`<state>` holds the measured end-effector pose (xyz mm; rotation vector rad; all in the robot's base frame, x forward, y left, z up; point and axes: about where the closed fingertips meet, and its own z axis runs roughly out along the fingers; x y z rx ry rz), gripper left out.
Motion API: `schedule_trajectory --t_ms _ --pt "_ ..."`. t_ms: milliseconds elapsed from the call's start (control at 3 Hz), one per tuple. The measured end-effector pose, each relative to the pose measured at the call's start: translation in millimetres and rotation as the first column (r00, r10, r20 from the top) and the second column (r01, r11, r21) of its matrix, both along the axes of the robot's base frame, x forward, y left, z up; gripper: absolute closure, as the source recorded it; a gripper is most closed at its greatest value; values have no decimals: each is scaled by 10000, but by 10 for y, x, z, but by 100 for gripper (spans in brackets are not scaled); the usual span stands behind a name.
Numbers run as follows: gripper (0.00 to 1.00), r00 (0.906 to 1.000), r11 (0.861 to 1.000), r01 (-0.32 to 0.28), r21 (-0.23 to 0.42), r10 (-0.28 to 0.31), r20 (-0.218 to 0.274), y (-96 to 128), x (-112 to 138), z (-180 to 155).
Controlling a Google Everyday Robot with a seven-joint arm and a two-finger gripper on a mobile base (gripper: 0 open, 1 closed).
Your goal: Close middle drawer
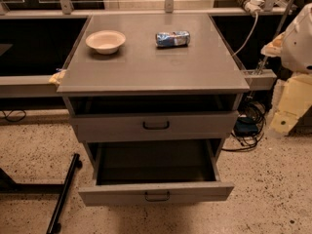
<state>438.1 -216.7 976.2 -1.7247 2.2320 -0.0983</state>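
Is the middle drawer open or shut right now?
Shut: it is the middle drawer that is pulled far out, its dark inside showing behind the front panel. The pincer is in view.

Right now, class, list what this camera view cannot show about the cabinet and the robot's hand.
Hand: not wholly in the camera view; its white body and fingers show at the right edge, cropped.
Below the middle drawer: camera view, hidden by its pulled-out box.
Top drawer inside: camera view, shadowed under the cabinet top.
Can label: too small.

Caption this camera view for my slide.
Middle drawer stands pulled out; tool at right edge; bowl and can on cabinet top.
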Motion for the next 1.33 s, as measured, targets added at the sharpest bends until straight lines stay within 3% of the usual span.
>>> schedule_trajectory --t_ms 333,667,1000,1333 --pt "0 10000 10000 0 0 0 0 0 0 0" --pt "18 9999 9989 -57 473 62 -100 -19 -37 -276" --pt "42 9975 9857 -389 1643 481 -525 0 -127 -1099" --pt "65 9912 9628 -519 2651 820 -1037 47 -214 -2108"
